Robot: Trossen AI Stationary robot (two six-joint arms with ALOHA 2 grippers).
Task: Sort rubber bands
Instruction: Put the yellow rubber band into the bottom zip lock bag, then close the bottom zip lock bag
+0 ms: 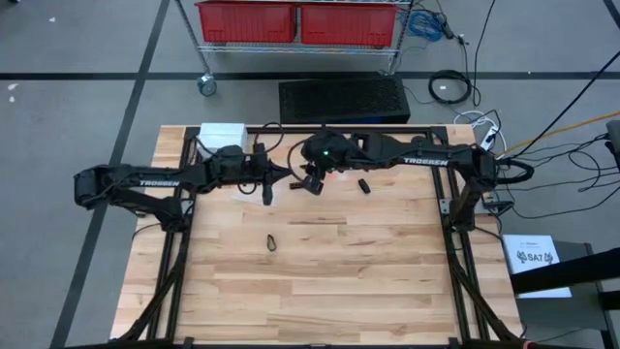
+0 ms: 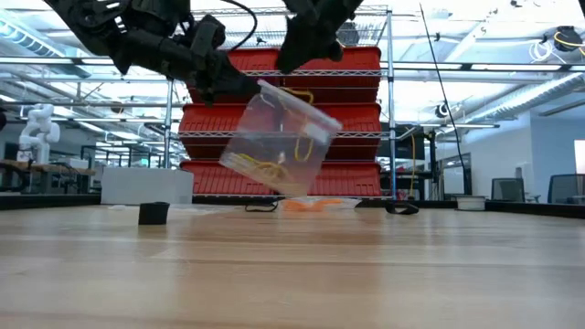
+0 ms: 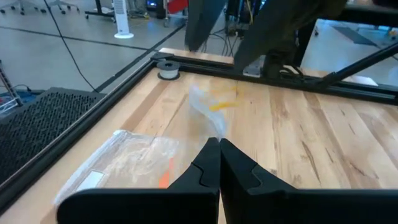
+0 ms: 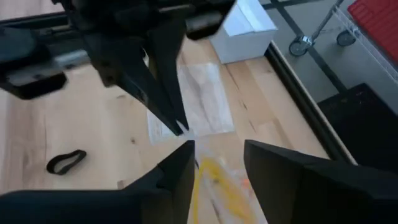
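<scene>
Both arms reach toward each other over the far part of the tabletop (image 1: 320, 281). The left gripper (image 3: 219, 155) has its fingers pressed together on the corner of a clear plastic bag (image 2: 274, 137), which hangs tilted in the air above the wood. Several yellow rubber bands (image 2: 260, 166) sit inside this bag, bunched toward its lower end. The right gripper (image 4: 214, 158) is just beside the bag's upper edge, its fingers spread apart with the bag and the yellow bands showing in the gap between them; whether they touch the plastic cannot be told.

A second clear bag (image 3: 124, 158) lies flat on the tabletop near the middle of the far edge, and something orange shows in it. In the low view a small heap of orange bands (image 2: 311, 205) rests in this flat bag, beyond the held one. One black rubber band (image 1: 272, 242) lies alone near the middle of the tabletop, well apart from both grippers, and another small black object (image 1: 364, 185) lies near the right arm.
</scene>
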